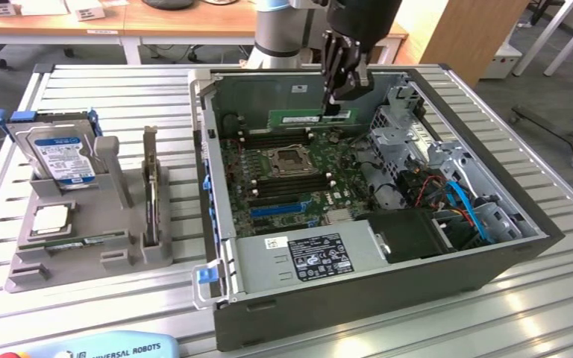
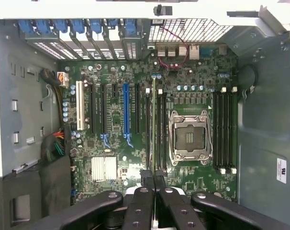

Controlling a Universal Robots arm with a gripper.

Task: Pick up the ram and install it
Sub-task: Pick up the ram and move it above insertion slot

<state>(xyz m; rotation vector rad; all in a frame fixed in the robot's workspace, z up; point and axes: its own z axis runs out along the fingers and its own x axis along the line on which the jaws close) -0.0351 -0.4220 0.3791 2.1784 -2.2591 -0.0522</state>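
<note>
Exterior view has the black fingers (image 1: 339,74) clamped near the middle of the long green circuit-board ram (image 1: 297,118), held on edge over the open grey computer case (image 1: 366,298), its long axis parallel to the dark memory slots (image 2: 162,124) beneath.

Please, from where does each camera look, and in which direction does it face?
Exterior view: off the arm, raised beside the table, looking obliquely down into the open computer case; the arm and its jaws, shut on the ram, show.
Wrist view: on the wrist, looking straight down at the motherboard; the dark jaws show, with the ram seen edge-on.
Shared: the ram, the motherboard and its processor socket.
</note>
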